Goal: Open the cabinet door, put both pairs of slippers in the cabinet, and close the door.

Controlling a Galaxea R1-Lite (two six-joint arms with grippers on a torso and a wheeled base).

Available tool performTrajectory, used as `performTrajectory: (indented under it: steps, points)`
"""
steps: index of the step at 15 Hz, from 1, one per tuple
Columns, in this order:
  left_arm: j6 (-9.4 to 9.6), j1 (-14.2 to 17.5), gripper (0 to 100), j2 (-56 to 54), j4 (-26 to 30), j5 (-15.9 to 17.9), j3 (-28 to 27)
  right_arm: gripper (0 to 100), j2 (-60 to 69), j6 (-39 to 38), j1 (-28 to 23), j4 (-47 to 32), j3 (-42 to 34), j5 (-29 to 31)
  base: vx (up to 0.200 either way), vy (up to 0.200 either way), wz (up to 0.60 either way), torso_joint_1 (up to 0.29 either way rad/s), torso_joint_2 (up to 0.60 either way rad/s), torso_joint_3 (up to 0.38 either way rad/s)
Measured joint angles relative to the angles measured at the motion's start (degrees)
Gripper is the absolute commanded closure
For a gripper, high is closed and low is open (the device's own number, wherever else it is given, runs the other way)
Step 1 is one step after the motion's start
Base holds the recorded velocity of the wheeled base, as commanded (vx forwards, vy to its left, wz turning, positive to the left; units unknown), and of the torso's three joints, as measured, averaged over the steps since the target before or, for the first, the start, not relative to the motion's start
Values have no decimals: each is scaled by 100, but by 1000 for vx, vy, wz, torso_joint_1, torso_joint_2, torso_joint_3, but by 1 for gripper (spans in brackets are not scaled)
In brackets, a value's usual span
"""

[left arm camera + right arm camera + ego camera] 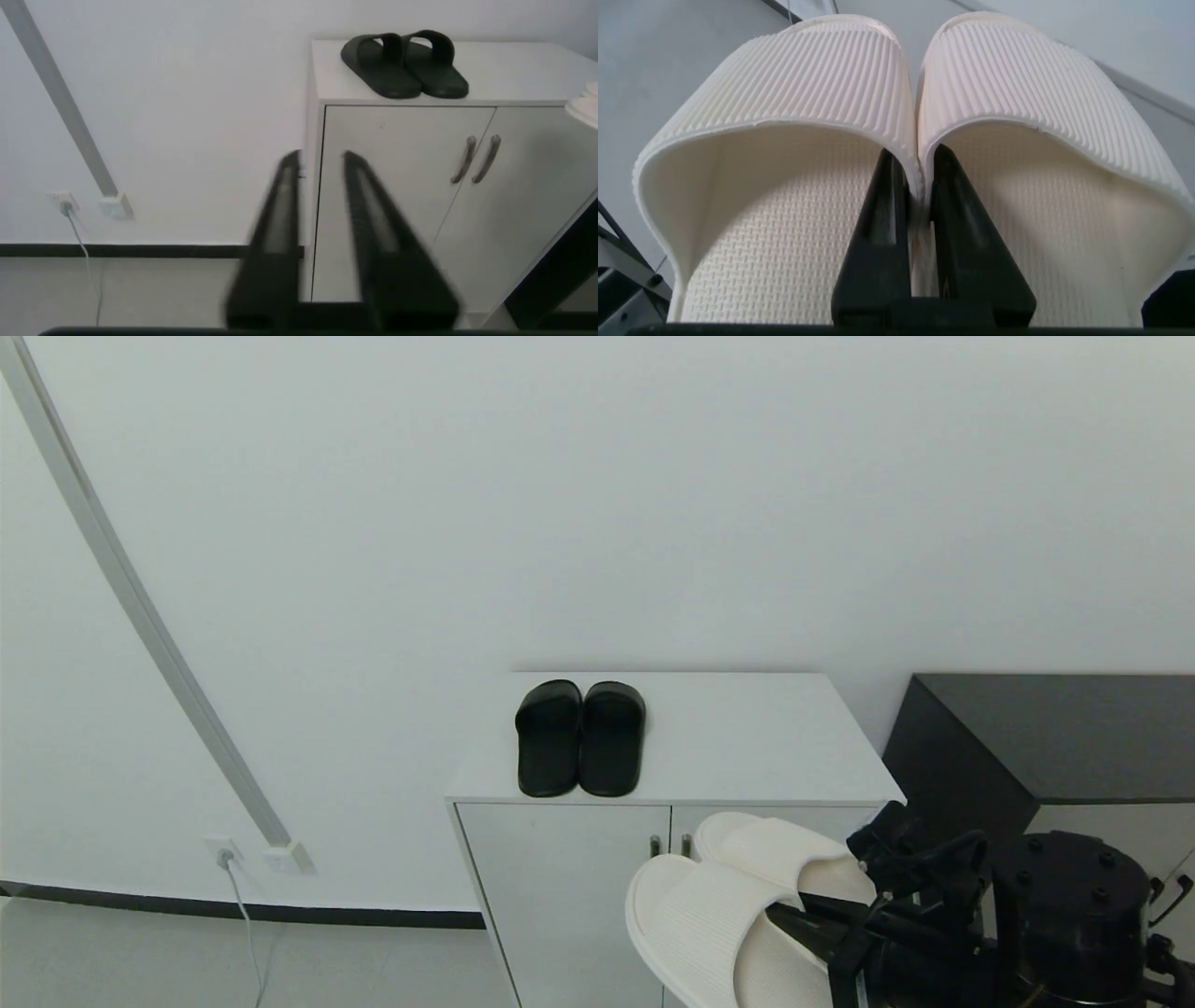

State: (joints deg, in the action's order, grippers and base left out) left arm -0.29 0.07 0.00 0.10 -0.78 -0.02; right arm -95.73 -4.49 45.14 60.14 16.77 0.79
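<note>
A white cabinet [560,896] [392,187] stands against the wall with both doors closed, its two handles [670,846] [475,159] side by side at the middle. A pair of black slippers [579,737] [404,63] lies on its top. My right gripper [803,910] [917,163] is shut on the inner edges of a pair of white slippers [738,905] [822,112], held in the air in front of the right door. My left gripper [320,159] faces the cabinet's left side from a distance, its fingers slightly apart with nothing between them.
A black low cabinet [1055,737] stands right beside the white one. On the wall to the left are a socket with a cable [224,851] and a slanted white conduit [140,607]. Bare floor [187,961] lies left of the cabinet.
</note>
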Motion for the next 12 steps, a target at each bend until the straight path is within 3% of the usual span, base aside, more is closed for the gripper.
performTrajectory:
  steps: [12]
  points:
    - [-26,0,0,0,-7,-15,0,100,144,123,138,156,-258,-24,0,0,0,-159,360,202]
